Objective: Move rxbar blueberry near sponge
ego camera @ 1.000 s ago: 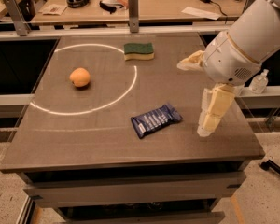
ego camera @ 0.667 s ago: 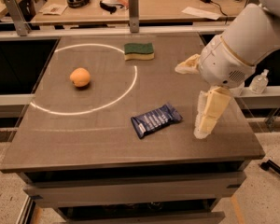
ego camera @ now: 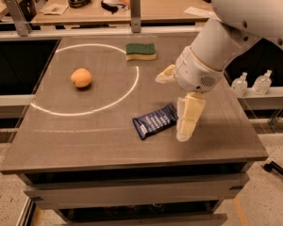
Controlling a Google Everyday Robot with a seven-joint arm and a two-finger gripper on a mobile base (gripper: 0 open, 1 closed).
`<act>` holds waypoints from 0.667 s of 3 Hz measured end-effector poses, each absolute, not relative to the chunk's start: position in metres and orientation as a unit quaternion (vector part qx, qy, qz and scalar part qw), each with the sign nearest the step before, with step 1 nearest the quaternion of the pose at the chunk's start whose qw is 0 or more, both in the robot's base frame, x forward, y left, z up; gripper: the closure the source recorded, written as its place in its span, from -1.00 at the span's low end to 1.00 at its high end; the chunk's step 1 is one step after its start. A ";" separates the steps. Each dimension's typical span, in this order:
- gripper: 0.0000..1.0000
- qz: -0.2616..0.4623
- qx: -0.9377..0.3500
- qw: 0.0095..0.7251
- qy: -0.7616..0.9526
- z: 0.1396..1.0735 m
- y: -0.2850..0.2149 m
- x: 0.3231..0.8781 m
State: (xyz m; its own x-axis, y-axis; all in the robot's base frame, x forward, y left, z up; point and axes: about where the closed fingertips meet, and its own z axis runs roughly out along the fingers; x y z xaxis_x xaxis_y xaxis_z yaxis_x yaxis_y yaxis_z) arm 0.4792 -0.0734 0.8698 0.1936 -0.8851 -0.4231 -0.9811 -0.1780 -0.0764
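Note:
The rxbar blueberry (ego camera: 154,121), a dark navy wrapper with white print, lies flat on the table near the front, right of the white circle. The sponge (ego camera: 141,51), green on top and yellow below, lies at the far side on the circle's edge. My gripper (ego camera: 170,108) is open wide and empty, hanging just above and to the right of the bar. One cream finger (ego camera: 187,117) points down beside the bar's right end; the other finger (ego camera: 166,74) points left, behind the bar. The bar and sponge are well apart.
An orange (ego camera: 81,77) sits inside the white circle at the left. The table (ego camera: 85,145) ends close in front of the bar and right of my arm. Two small bottles (ego camera: 252,84) stand on a shelf to the right. Metal posts stand behind the table.
My arm and gripper have moved left, closer to the bar's right end. The bar, sponge and orange have not moved.

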 end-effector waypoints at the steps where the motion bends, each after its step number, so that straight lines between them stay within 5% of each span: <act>1: -1.00 0.157 -0.769 0.155 0.600 0.856 -0.057 0.487; 2: -1.00 0.169 -0.785 0.145 0.578 0.844 -0.042 0.486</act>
